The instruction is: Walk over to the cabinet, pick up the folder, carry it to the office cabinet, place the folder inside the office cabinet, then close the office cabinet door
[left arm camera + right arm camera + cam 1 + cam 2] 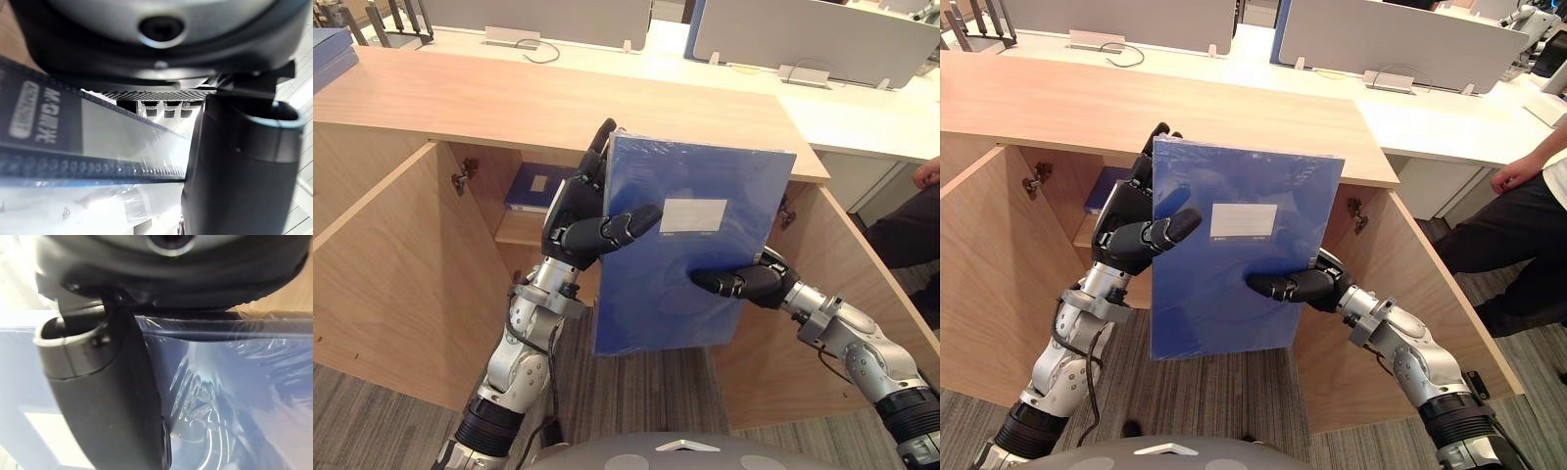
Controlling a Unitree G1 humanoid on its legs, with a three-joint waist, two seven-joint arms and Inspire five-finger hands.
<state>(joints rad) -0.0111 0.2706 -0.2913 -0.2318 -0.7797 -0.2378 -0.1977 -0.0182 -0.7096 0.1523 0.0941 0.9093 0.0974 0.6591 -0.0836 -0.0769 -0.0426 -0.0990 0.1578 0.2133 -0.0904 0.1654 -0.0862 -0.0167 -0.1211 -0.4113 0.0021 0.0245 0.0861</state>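
The left hand (579, 227) and right hand (751, 283) are nearest. Only the right is clamped on the blue folder (685, 294), held upright in the air before the open cabinet (558, 103).

The left hand is open around the folder's edge at 9 o'clock. Its thumb lies across the front face, pointing toward 3 o'clock. Its fingers reach straight up along the edge, and their tips show at the 11 o'clock corner.

The right hand grips the edge at 4 o'clock, with its thumb flat on the face pointing toward 9 o'clock. Its fingers are hidden behind the folder. The right wrist view shows that thumb pressed on the glossy wrap.

A white label (693, 214) sits on the face, just at 3 o'clock of the left thumb's tip. The folder's top leans slightly toward 1 o'clock.

The left door (391, 264) stands open at 9 o'clock and the right door (832, 294) at 3 o'clock. Inside the cabinet, at 10 o'clock of the held folder, a second folder (530, 186) lies flat on a shelf (517, 231).

Grey carpet (636, 392) shows at 6 o'clock. Beyond the cabinet top, at 1 o'clock, is a white desk (862, 117) with grey screens (822, 39). A person (1518, 235) in dark trousers stands at 3 o'clock.
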